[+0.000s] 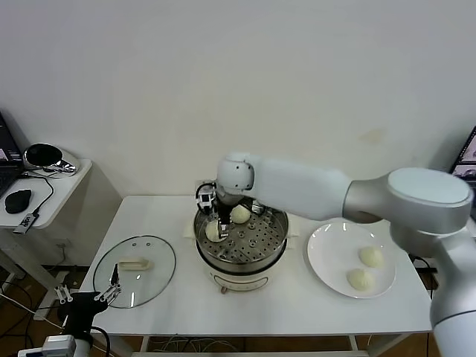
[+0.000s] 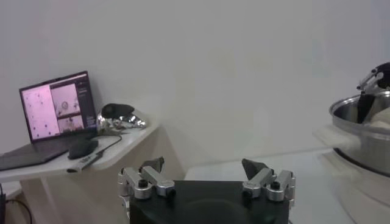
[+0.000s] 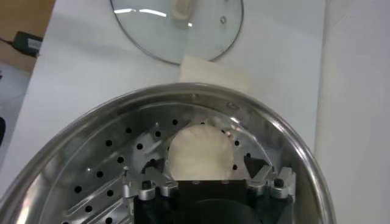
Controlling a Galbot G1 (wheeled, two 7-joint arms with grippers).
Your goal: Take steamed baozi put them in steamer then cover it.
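Observation:
The steel steamer (image 1: 277, 245) stands mid-table and also shows in the right wrist view (image 3: 286, 140). Two baozi lie on its perforated tray: one at the back (image 1: 239, 214), one at the left (image 1: 213, 231). My right gripper (image 1: 216, 221) is down inside the steamer, open, with the left baozi (image 3: 201, 149) between its jaws and a gap on each side (image 3: 203, 163). Two more baozi (image 1: 371, 256) (image 1: 360, 280) lie on the white plate (image 1: 327, 253). The glass cover (image 1: 135, 271) lies flat on the table, left of the steamer (image 3: 177, 24). My left gripper (image 1: 111, 290) is open and parked near the cover's front edge (image 2: 203, 164).
A side table (image 1: 52, 197) at the far left holds a laptop (image 2: 55, 106), a mouse (image 1: 18, 199) and a shiny object. The white wall stands close behind the table. The steamer's side (image 2: 359, 131) shows in the left wrist view.

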